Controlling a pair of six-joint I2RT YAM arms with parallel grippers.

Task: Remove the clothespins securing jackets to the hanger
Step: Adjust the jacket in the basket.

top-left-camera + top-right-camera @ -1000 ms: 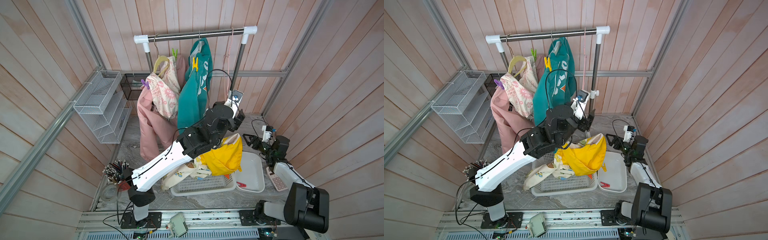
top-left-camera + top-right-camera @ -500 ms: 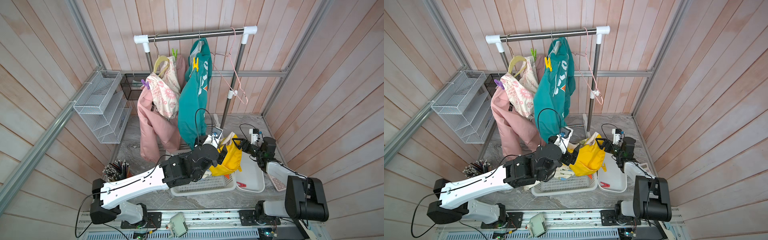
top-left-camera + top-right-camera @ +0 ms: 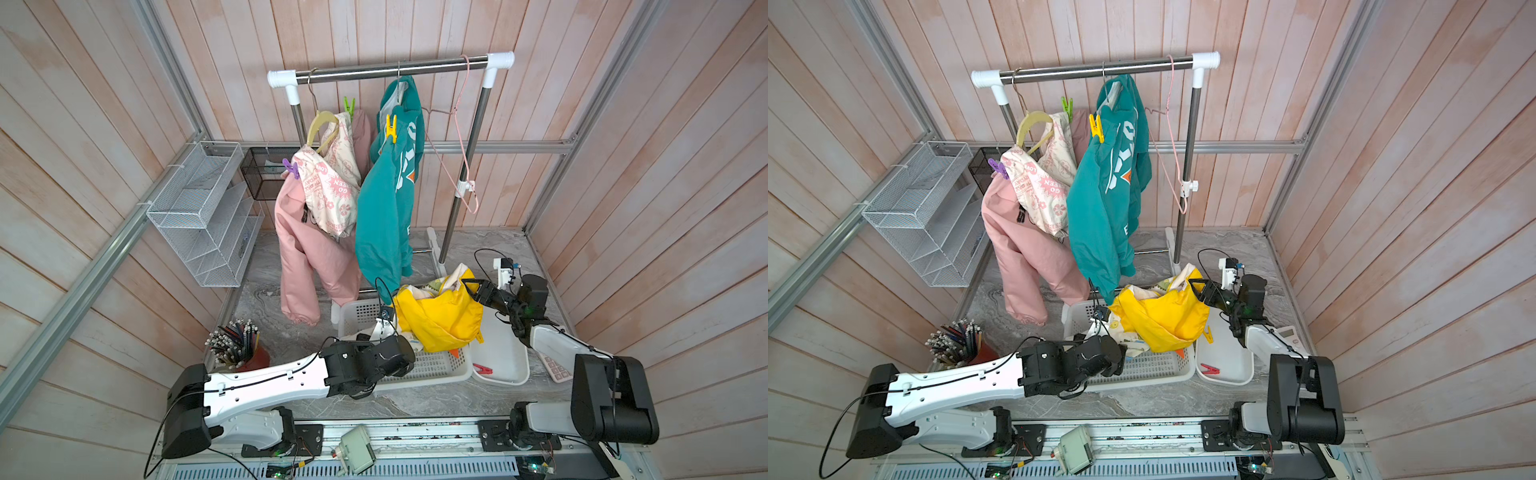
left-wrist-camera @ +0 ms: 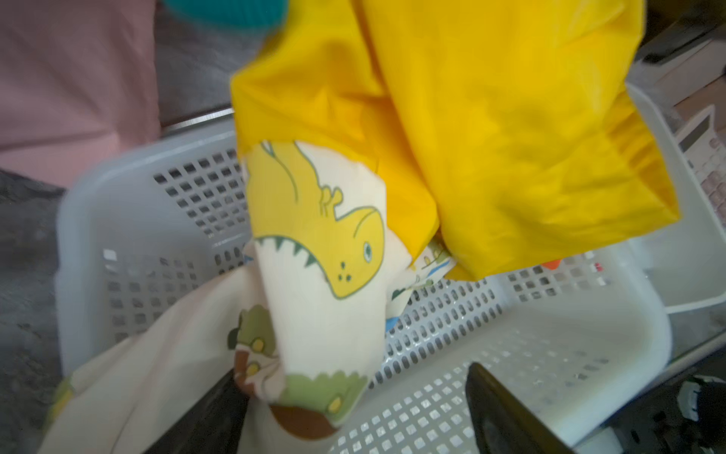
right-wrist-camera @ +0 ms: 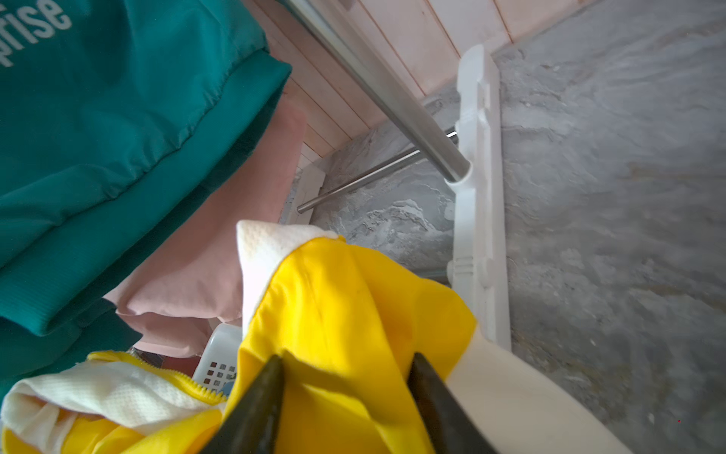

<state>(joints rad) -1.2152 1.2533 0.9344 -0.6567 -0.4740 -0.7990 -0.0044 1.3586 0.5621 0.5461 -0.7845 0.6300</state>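
A wire shelf (image 3: 199, 216) hangs far left; a pencil cup (image 3: 249, 359) stands near left; a perforated basket (image 3: 440, 370), a tray (image 3: 505, 361) and a calculator (image 3: 555, 368) sit right.

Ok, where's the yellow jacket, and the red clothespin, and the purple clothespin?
yellow jacket (image 3: 440, 320): in a top view, on its plain yellow outer side.
red clothespin (image 3: 482, 368): in a top view, on the middle of the clip.
purple clothespin (image 3: 291, 168): in a top view, on the middle of the clip.

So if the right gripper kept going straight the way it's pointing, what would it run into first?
The yellow jacket. A bunched fold of it already sits between the fingers of the right gripper, so there is no free travel ahead. What lies behind the fabric is hidden.
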